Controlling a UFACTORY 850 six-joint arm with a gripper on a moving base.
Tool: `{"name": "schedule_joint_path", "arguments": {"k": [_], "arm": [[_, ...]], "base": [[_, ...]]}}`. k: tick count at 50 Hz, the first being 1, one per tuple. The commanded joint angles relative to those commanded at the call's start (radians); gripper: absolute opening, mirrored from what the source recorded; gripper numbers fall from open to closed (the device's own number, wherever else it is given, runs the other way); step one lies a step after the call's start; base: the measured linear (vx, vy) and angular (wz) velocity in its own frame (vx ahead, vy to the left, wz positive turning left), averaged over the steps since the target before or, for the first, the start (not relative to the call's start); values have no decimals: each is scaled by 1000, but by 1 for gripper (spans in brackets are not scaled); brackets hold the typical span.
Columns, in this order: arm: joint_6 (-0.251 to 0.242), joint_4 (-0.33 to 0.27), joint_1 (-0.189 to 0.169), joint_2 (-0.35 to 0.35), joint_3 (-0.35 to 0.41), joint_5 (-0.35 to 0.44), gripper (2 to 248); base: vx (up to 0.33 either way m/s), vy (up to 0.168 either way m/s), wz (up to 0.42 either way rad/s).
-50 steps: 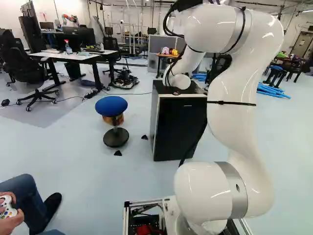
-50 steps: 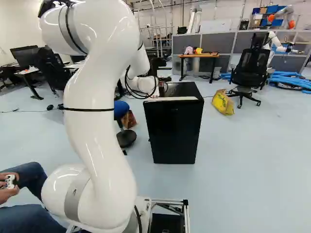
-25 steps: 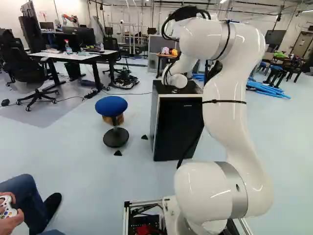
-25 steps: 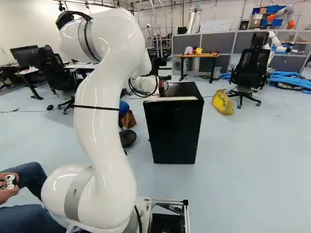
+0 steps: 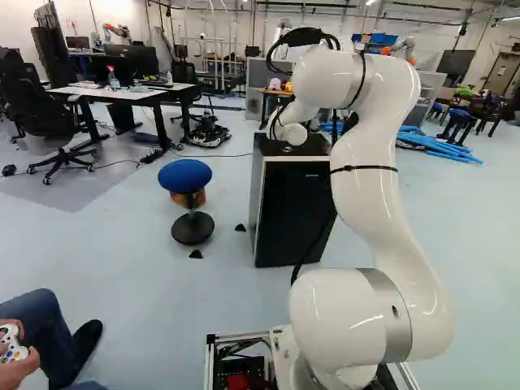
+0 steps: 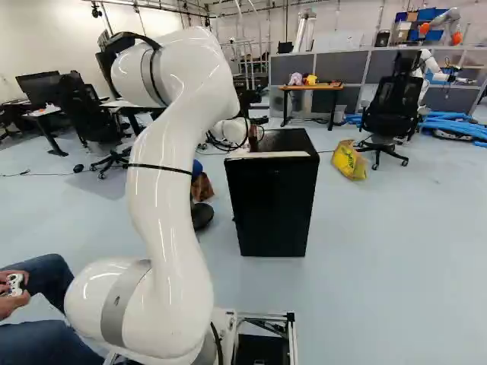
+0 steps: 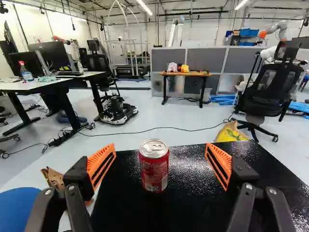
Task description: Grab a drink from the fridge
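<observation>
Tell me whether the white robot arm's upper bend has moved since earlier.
Yes: in the left base view, the upper bend has shifted down and leftward against the white lowest joint.

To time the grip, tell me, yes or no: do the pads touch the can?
No, the fridge top shows between the can and each orange pad.

Count: 1 red can (image 7: 154, 169), 1 black fridge (image 6: 270, 198), 1 white arm (image 6: 163, 205) on the base, 1 gripper (image 7: 160, 147) w/ 2 fingers and 2 orange pads (image 7: 100, 164). Floor: 1 blue stool (image 5: 185, 176), 1 yellow bag (image 6: 349, 160), 2 small black wedges (image 5: 196, 254), 1 wood-top table (image 6: 308, 88). Toys: 2, 1 pink toy (image 7: 172, 67) + 1 yellow toy (image 7: 184, 68). Also 1 spray bottle (image 7: 27, 75), 1 game controller (image 5: 11, 344). Office chairs (image 6: 392, 106): at least 2, exact number unclear. Monitors (image 7: 53, 54): same, at least 2.
</observation>
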Motion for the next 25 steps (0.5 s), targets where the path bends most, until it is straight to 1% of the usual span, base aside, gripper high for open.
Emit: {"name": "schedule_joint_path", "arguments": {"k": [25], "arm": [[0, 0, 2, -81, -60, 0, 247]], "base": [[0, 0, 0]]}}
